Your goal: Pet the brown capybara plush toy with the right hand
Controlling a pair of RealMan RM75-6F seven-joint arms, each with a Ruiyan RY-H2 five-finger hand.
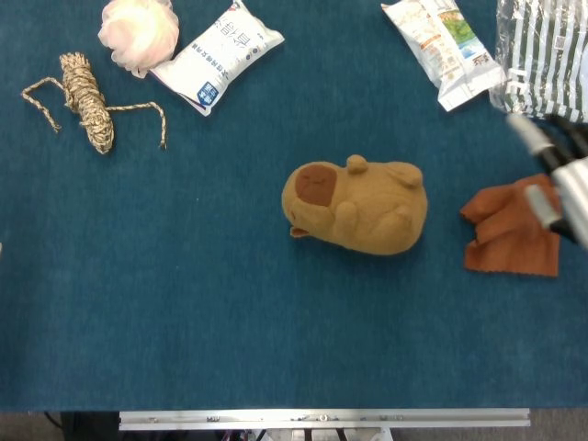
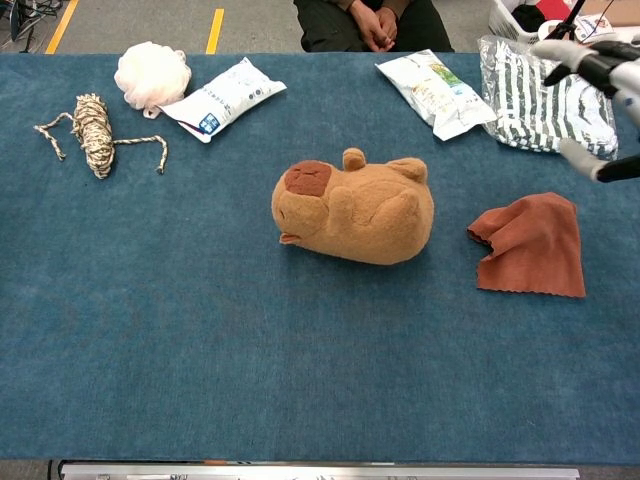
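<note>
The brown capybara plush [image 1: 356, 206] [image 2: 355, 211] lies on its side at the middle of the blue table, face toward the left, with nothing touching it. My right hand [image 1: 558, 170] [image 2: 600, 105] shows blurred at the right edge of both views, raised and well apart from the plush, fingers spread and holding nothing. My left hand is in neither view.
A rust-orange cloth [image 1: 513, 230] lies right of the plush, below the right hand. A snack bag [image 1: 443, 48] and a striped bagged garment [image 1: 544, 57] sit at the back right. A white pouch [image 1: 217, 57], a pink puff [image 1: 140, 33] and a rope bundle [image 1: 87, 103] lie at the back left.
</note>
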